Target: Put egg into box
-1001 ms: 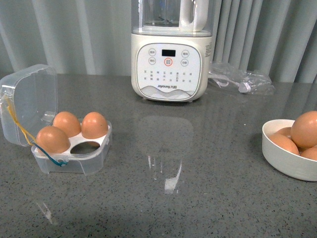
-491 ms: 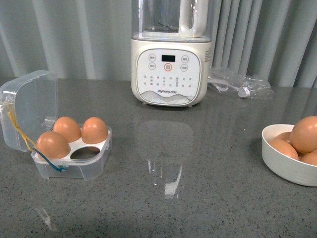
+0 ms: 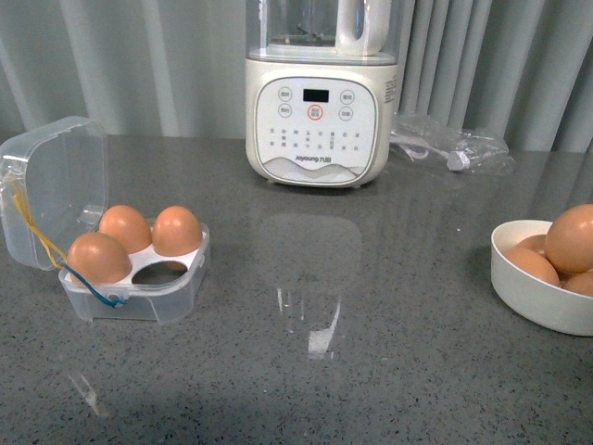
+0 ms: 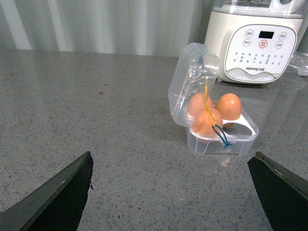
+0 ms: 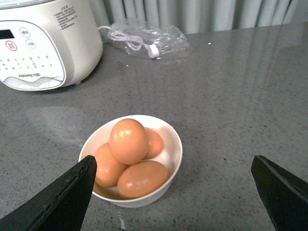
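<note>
Now left hand [image 4: 172, 166] and right hand [image 5: 173, 166] alike: spread wide, empty, free of contact

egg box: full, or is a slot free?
Not full. The box holds three eggs; its fourth slot, front right in the front view, is an empty hole. Lid stands open.

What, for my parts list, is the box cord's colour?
Yellow and blue cord; clearest in left wrist view.
</note>
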{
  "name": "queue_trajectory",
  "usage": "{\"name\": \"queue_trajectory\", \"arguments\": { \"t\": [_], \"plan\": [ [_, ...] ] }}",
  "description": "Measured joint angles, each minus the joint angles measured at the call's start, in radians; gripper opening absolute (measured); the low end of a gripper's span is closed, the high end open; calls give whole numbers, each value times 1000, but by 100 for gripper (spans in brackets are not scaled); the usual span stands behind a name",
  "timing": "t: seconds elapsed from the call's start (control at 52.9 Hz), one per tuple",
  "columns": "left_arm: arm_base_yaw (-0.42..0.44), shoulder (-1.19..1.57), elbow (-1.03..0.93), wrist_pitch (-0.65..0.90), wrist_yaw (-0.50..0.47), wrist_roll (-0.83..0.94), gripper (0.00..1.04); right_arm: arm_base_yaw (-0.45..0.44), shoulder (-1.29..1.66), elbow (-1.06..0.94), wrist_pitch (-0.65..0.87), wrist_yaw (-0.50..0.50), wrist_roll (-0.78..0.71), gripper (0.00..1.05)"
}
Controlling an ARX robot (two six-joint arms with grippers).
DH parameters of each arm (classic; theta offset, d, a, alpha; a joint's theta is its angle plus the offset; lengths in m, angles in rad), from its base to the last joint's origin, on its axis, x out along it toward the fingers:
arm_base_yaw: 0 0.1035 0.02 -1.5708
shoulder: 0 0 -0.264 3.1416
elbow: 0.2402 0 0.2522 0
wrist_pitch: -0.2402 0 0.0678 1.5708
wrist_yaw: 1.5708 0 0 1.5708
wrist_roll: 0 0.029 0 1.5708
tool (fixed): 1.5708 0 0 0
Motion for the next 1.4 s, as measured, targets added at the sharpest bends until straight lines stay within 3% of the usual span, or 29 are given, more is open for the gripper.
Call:
{"name": "queue_trajectory", "arguments": {
  "t": [0.189,0.529,1.398],
  "plan": [
    [0,0,0,0,0,0,98,7,159,110,0,-113,-17,98],
    [0,0,0,0,0,0,98,50,289,177,-23,-134,-62,98],
    [0,0,0,0,0,0,98,20,503,283,24,-145,-87,98]
  ]
}}
